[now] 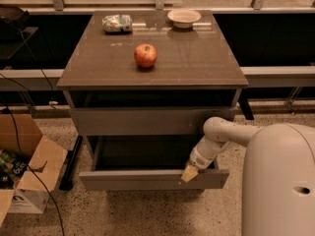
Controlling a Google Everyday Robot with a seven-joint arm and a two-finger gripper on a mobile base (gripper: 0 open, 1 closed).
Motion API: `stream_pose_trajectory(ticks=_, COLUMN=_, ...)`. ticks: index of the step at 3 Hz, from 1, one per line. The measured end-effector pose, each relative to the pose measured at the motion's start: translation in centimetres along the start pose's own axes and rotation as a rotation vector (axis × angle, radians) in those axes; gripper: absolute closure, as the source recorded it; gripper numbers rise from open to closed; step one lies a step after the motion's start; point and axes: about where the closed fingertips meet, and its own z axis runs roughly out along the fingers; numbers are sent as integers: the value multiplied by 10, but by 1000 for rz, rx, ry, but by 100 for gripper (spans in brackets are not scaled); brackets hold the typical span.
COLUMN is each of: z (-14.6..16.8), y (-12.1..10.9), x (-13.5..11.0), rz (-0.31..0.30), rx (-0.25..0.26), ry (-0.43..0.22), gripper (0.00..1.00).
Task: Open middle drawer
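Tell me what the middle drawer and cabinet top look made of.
The middle drawer front looks like matte grey-brown laminate or painted board: flat, no glare. The top matches in tone but is glossier, showing pale reflections. The gripper sits at the drawer's front edge.

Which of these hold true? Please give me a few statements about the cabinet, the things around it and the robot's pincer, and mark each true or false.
1. The apple lies on the cabinet top. True.
2. The apple lies inside the bowl. False: the bowl stands at the back edge, apart from the apple.
3. The pincer is at the upper edge of the middle drawer front. True.
4. The middle drawer is pushed in flush. False: it is pulled out and its dark inside shows.
5. The cardboard box sits on the cabinet top. False: it stands on the floor.
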Motion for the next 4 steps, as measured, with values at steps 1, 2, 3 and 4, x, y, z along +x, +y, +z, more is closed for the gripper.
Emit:
stream_pose_trajectory(ticks=1, z=3, y=23, x=15, rz=10, rx=-33, ry=22, gripper=92)
stream_pose_trajectory(ticks=2, z=3, y=37, x=17, rz=44, rx=-51, ry=0, gripper=69)
stream_pose_trajectory(ticks=3, z=3, y=37, x=16, rz=44, rx=-51, ry=0, gripper=45)
stream_pose_trajectory(ticks=4, z=11, y=53, x=27, rz=93, rx=-75, ry=-6, gripper=22)
